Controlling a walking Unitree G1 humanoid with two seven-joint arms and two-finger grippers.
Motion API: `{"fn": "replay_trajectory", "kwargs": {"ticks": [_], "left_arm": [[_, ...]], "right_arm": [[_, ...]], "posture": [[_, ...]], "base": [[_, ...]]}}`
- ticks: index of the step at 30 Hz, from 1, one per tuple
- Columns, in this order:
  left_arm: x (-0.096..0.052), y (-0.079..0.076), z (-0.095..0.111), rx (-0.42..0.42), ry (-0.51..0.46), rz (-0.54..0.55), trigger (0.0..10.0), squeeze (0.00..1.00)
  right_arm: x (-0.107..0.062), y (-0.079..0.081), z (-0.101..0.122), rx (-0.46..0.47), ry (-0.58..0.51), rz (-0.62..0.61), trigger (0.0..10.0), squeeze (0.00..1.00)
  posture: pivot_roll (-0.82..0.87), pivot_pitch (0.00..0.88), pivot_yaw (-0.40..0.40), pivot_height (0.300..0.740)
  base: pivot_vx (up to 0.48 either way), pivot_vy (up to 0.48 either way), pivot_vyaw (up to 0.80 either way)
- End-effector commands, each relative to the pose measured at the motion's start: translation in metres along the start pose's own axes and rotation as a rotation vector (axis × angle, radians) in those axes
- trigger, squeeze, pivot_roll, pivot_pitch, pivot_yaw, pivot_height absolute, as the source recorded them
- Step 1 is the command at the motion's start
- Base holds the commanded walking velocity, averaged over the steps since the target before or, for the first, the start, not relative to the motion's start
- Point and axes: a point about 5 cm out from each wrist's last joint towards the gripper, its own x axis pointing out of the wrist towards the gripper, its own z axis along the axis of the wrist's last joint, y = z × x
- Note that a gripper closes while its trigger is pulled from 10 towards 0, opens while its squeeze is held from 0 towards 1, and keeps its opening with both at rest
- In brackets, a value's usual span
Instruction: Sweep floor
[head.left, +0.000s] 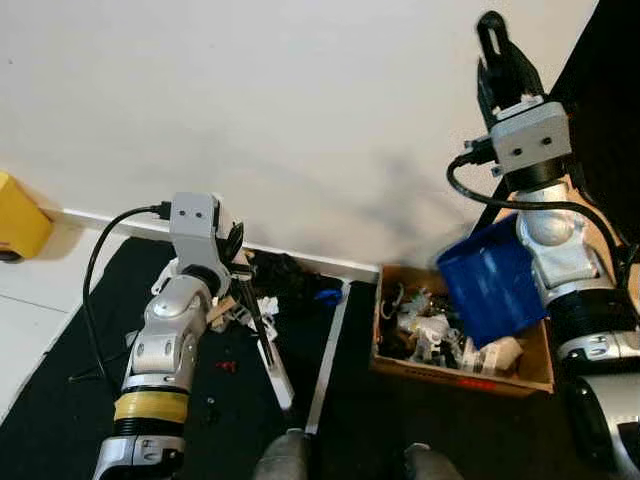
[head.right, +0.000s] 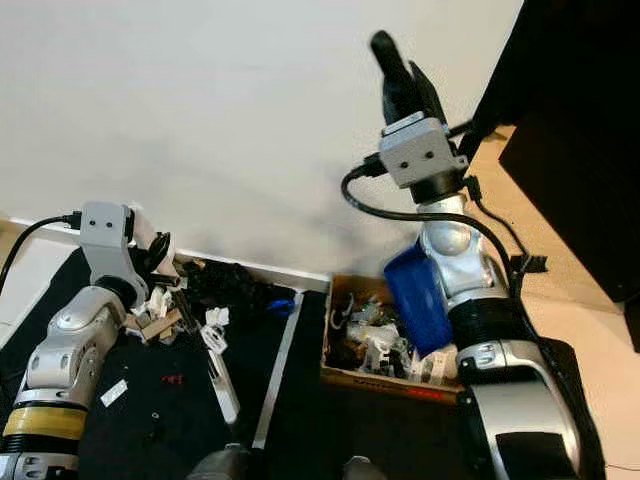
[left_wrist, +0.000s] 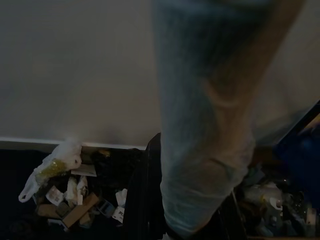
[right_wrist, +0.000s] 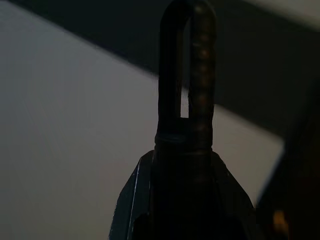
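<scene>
one cardboard box (head.left: 520, 375) (one blue dustpan (head.left: 492, 283))

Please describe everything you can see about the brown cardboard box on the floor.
The cardboard box is low, open-topped and brown, with a red mark on its front wall. It sits on the dark mat, close to the white wall, in front of the robot on its right side. It is filled with small white and dark odds and ends. A blue container hangs tilted over its far right corner, in front of the right arm.

Arms apart, one low, one high.
Left gripper (head.left: 240, 262) points forward; right gripper (head.right: 400, 72) points up, fingers pressed together.
</scene>
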Motion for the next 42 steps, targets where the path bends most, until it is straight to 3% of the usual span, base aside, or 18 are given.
{"fn": "replay_trajectory", "kwargs": {"ticks": [1, 2, 4, 14, 17, 20, 27, 42], "left_arm": [[-0.004, 0.001, 0.004, 0.012, -0.010, -0.008, 10.0, 0.00], [-0.007, 0.003, 0.004, 0.023, -0.004, -0.010, 10.0, 0.00], [-0.009, 0.005, 0.005, 0.030, 0.000, -0.008, 10.0, 0.00], [-0.010, 0.009, 0.007, 0.041, 0.003, -0.002, 10.0, 0.00], [-0.011, 0.007, 0.007, 0.040, 0.005, -0.004, 10.0, 0.00], [-0.011, 0.006, 0.007, 0.038, 0.007, -0.005, 10.0, 0.00], [-0.012, 0.004, 0.006, 0.033, 0.011, -0.006, 10.0, 0.00], [-0.013, 0.002, 0.005, 0.031, 0.017, -0.012, 10.0, 0.00]], "right_arm": [[-0.010, -0.002, -0.013, -0.003, 0.074, -0.031, 10.0, 0.00], [-0.021, 0.000, -0.025, -0.001, 0.140, -0.055, 10.0, 0.00], [-0.026, 0.000, -0.030, -0.009, 0.168, -0.069, 10.0, 0.00], [-0.029, -0.004, -0.039, -0.029, 0.244, -0.142, 10.0, 0.00], [-0.031, -0.014, -0.050, 0.093, 0.340, -0.265, 10.0, 0.00], [-0.032, -0.024, -0.055, 0.143, 0.380, -0.347, 10.0, 0.00], [-0.024, -0.047, -0.052, 0.194, 0.354, -0.454, 10.0, 0.00], [-0.004, -0.062, -0.035, 0.199, 0.231, -0.435, 10.0, 0.00]], "posture": [[0.17, 0.168, 0.079, 0.740], [0.18, 0.174, 0.085, 0.740], [0.19, 0.175, 0.087, 0.740], [0.20, 0.178, 0.089, 0.740], [0.20, 0.178, 0.084, 0.740], [0.20, 0.179, 0.083, 0.740], [0.20, 0.184, 0.077, 0.740], [0.19, 0.179, 0.077, 0.740]], "base": [[0.000, 0.000, 0.00], [0.000, 0.000, 0.00], [0.000, 0.000, 0.00], [0.000, 0.000, 0.00], [0.000, 0.000, 0.00], [0.000, 0.000, 0.00], [0.000, 0.000, 0.00], [0.000, 0.000, 0.00]]}}
